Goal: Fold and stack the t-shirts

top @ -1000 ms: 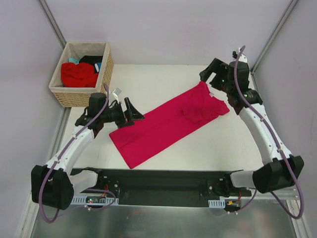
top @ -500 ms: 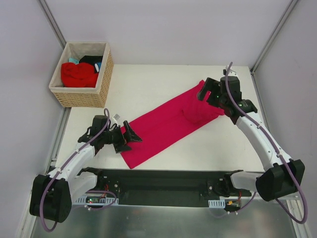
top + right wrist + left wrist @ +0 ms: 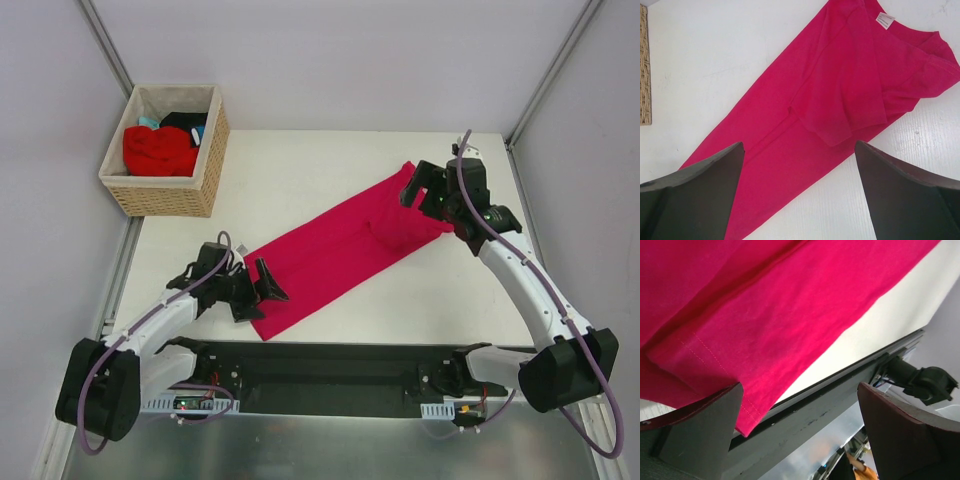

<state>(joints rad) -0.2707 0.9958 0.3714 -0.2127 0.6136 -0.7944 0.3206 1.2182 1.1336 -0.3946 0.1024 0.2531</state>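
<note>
my left gripper (image 3: 260, 293) gapes empty at the hem of the pink t-shirt (image 3: 340, 250), by the tabletop's (image 3: 300, 170) near edge; my right gripper (image 3: 422, 193), likewise, over the collar; neck label (image 3: 884, 20) visible only from my right wrist.

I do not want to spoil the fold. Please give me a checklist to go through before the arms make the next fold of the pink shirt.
1. Left gripper open: ok.
2. Right gripper open: ok.
3. Shirt lies as a flat long strip on the table: ok.
4. Hem end at left gripper: ok.
5. Collar end near right gripper: ok.
6. Either gripper low enough to touch the cloth: left cannot tell, right no.
</note>
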